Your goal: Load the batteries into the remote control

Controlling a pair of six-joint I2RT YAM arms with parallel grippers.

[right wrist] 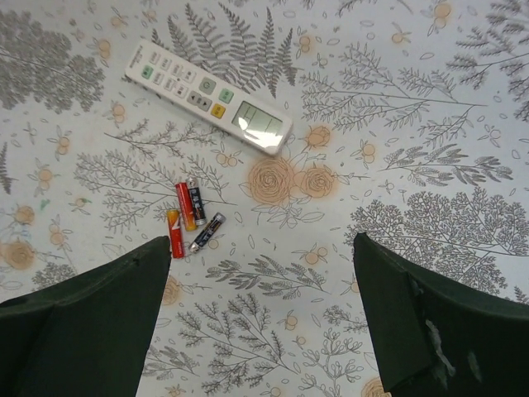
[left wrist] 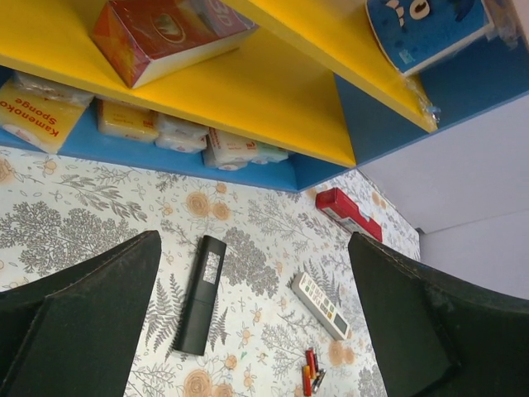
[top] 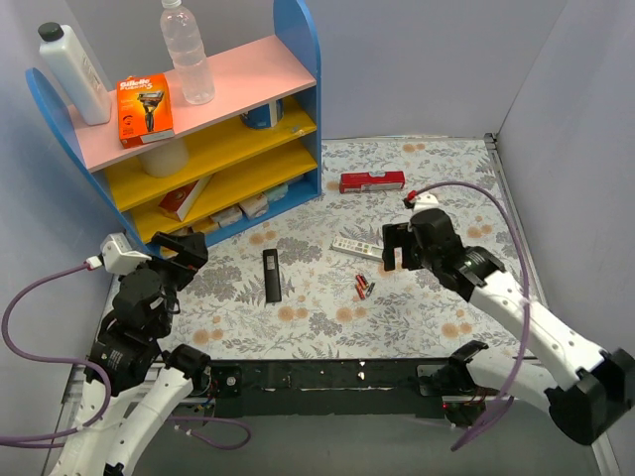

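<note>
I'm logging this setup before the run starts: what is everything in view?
batteries: four, red, orange, dark, blue-purple, clustered on the cloth beside the white remote
white remote: one, white, mid cloth
black remote: one, black, left of the batteries
box: one, red, far side of the cloth
shelf: one, blue sides, pink top, yellow boards, far left
clear bottle: one, clear, shelf top
white bottle: one, white, shelf top
razor pack: one, orange, shelf top
packets: several, mixed, lower shelves
cloth: one, floral grey, on the table
left tool: one, black, open, near left
right tool: one, black, open, above the batteries
</note>
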